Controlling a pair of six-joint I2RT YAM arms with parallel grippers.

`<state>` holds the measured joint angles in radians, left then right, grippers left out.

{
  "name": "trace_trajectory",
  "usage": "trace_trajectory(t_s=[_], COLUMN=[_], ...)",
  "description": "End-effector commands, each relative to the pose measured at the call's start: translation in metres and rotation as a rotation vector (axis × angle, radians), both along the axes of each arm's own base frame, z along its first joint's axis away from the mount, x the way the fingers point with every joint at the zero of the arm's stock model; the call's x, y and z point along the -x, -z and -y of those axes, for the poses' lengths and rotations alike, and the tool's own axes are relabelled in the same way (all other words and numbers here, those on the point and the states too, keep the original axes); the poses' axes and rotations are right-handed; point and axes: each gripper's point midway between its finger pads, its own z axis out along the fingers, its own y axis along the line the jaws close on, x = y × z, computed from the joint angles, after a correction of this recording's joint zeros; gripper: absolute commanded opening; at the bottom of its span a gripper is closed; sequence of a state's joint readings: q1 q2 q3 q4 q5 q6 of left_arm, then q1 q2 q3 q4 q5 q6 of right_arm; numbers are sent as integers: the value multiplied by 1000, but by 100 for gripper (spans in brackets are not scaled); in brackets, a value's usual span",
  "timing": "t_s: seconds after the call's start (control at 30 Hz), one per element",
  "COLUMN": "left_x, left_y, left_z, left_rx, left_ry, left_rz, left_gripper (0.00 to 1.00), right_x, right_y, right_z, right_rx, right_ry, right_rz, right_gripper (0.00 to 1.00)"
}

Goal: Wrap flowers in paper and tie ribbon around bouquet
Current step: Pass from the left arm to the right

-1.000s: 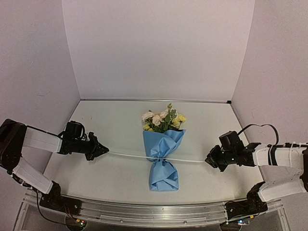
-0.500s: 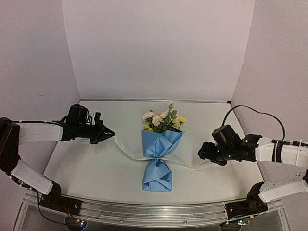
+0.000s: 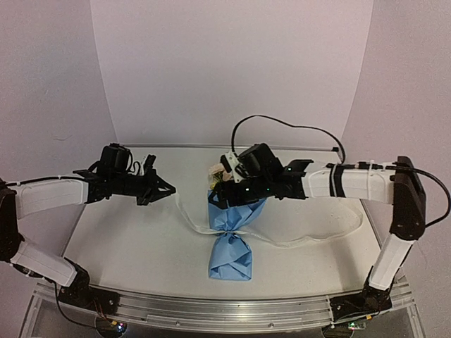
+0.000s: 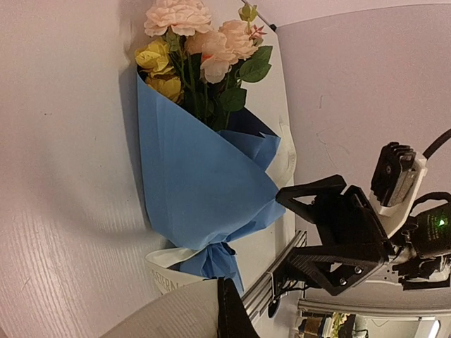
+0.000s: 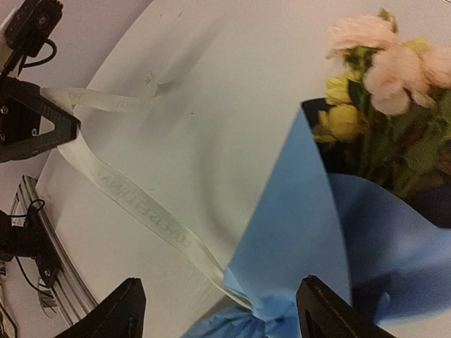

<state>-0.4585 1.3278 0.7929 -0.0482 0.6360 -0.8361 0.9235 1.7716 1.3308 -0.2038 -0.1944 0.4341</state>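
Right claw (image 5: pixel 220 283) swung over the bouquet (image 3: pixel 232 215), agape (arm outstretched); left claw (image 3: pixel 168 189) pinches ribbon (image 3: pixel 187 215).

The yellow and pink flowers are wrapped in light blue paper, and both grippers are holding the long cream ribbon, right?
Not quite. Only the left gripper holds the long cream-white ribbon. The right gripper is open and holds nothing, as the right wrist view shows. The yellow and pink flowers are indeed wrapped in light blue paper.
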Motion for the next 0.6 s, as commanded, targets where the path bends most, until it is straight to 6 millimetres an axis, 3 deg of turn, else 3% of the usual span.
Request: trace_trajectory(t_s=[0.0, 0.17, 0.37, 0.57], left_x=[5, 9, 14, 15], left_y=[-41, -53, -60, -59], left_z=[6, 8, 5, -1], left_rx=[37, 45, 46, 28], left_ry=[31, 37, 32, 6], left_rz=[90, 105, 112, 113], left_gripper=[0, 0, 0, 0], right_x=[11, 23, 24, 18], right_y=[-6, 12, 27, 34], right_z=[-56, -94, -110, -106], right_rx=[-11, 26, 60, 101], right_ry=[-169, -235, -234, -196], right_rz=[40, 37, 48, 60], right_gripper=[76, 78, 74, 52])
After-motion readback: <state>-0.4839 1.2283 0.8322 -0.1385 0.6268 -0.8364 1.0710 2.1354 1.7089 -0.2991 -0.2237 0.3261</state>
